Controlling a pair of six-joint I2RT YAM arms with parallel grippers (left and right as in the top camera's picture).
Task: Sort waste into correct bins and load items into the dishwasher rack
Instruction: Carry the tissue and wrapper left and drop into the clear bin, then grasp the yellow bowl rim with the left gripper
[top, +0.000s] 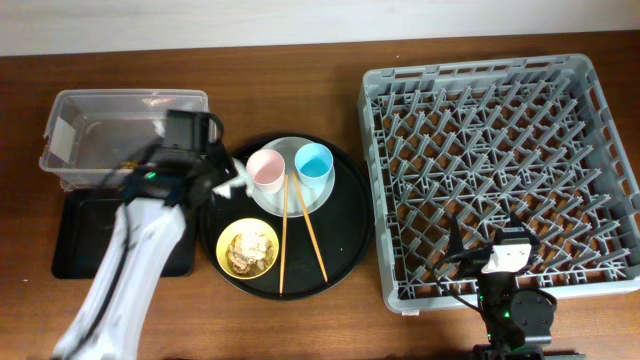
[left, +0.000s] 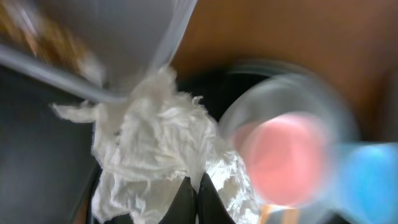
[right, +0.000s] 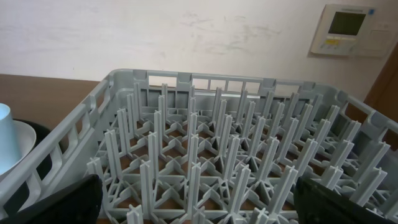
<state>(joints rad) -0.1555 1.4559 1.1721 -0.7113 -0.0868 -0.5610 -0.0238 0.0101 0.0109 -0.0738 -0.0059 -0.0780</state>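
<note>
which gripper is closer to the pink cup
Left. The left gripper, shut on the napkin, is just left of the pink cup; the right gripper is far off over the dishwasher rack.

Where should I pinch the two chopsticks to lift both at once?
Probably near the ends resting on the plate, where the chopsticks lie close together; toward the round tray they splay apart. Come straight down and close across both sticks, minding the pink cup alongside.
</note>
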